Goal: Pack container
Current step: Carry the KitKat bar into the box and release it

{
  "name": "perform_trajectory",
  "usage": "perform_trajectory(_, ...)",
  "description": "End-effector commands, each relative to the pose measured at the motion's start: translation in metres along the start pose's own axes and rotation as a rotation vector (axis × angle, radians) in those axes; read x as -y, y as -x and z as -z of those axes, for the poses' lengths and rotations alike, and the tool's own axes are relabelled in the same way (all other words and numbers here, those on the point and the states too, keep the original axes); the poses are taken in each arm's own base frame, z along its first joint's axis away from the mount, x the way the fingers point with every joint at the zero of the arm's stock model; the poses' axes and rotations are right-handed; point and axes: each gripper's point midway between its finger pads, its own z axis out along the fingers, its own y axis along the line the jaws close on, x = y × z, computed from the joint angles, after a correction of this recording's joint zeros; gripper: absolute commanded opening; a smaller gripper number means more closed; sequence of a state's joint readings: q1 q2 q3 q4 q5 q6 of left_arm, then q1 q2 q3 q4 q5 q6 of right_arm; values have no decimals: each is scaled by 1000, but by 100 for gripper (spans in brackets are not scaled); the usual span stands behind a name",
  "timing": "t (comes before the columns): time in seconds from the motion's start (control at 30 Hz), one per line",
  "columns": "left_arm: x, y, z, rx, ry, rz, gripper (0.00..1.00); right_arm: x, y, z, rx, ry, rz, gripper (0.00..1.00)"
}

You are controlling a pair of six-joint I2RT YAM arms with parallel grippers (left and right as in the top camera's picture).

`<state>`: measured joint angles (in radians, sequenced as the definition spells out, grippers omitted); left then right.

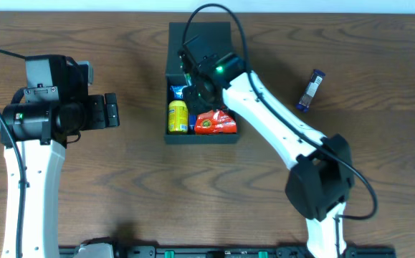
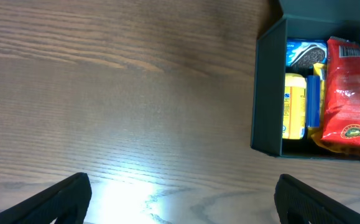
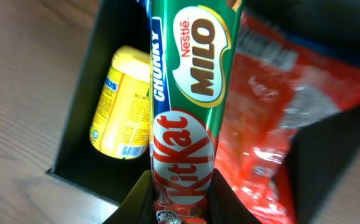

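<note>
The matte black, square cardboard box (image 1: 201,139) sits open, far centre of the brown wooden surface (image 1: 121,179). Right jaws clamp a green KitKat Milo bar (image 3: 189,93) above it. Left jaws stand fully open, empty, beside the box.

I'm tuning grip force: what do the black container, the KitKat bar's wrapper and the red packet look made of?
The container: matte black, stiff, probably cardboard; flat walls, no shine. The KitKat bar wrapper: glossy plastic film, likely; bright highlights. The red packet: crinkled shiny film; creases catch light.
</note>
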<state>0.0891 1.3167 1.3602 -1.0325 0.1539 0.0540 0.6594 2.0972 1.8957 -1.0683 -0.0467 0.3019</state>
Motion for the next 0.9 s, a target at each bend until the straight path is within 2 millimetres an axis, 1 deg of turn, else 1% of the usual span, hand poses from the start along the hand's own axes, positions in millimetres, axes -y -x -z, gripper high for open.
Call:
perform_trajectory(0.0, 0, 2, 1, 2, -3, -12, 95, -10, -10, -16, -48, 24, 0, 1)
perform_trajectory(0.07, 0, 2, 1, 3, -3, -12, 96, -12, -13, -21, -59, 16, -30, 1)
perform_trajectory(0.23, 0, 2, 1, 3, -3, -12, 95, -2, -14, -28, -53, -33, -114, 1)
perform_trajectory(0.43, 0, 2, 1, 4, -3, -12, 95, -2, -13, -33, -45, -32, -137, 1)
perform_trajectory(0.63, 0, 3, 1, 8, -4, -13, 95, -5, -7, -33, -19, -22, -136, 1)
perform_trajectory(0.73, 1, 4, 1, 12, -8, -14, 95, -5, -7, -38, -22, -23, -137, 1)
perform_trajectory(0.87, 10, 5, 2, 18, -61, -42, 95, -4, -12, -48, -52, -27, -137, 1)
